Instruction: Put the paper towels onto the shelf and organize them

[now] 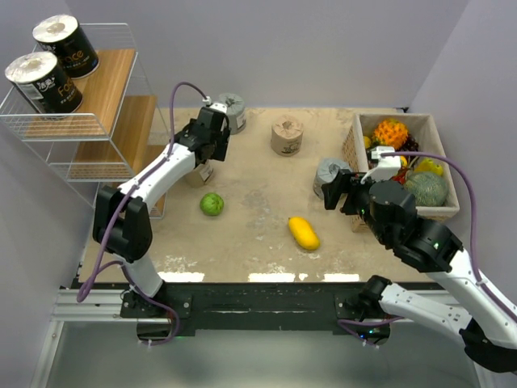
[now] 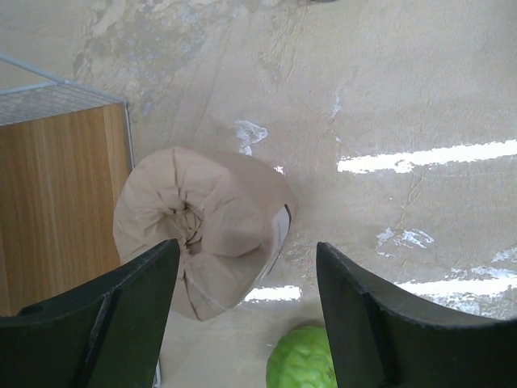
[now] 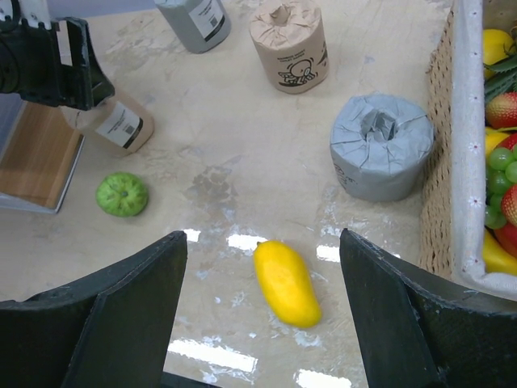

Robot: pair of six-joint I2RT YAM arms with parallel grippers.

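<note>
Jaws of left gripper [image 2: 246,259] spread open, gripping nothing, over tan paper-wrapped towel roll [image 2: 214,222] at beige desk's [image 1: 258,186] left edge, just beside white wire shelf [image 1: 113,77]. Two black printed rolls [image 1: 65,44] on shelf's top wooden board. Right gripper [image 3: 262,242] open too, near grey paper-wrapped roll [image 3: 380,145] toward right edge.

Pale lilac walls [image 1: 323,48], mottled sandy-beige tabletop [image 1: 258,174], white glare streaks [image 1: 271,277] near front edge

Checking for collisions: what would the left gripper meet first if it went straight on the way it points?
Probably the tan roll beside the shelf; how far off is unclear.
</note>
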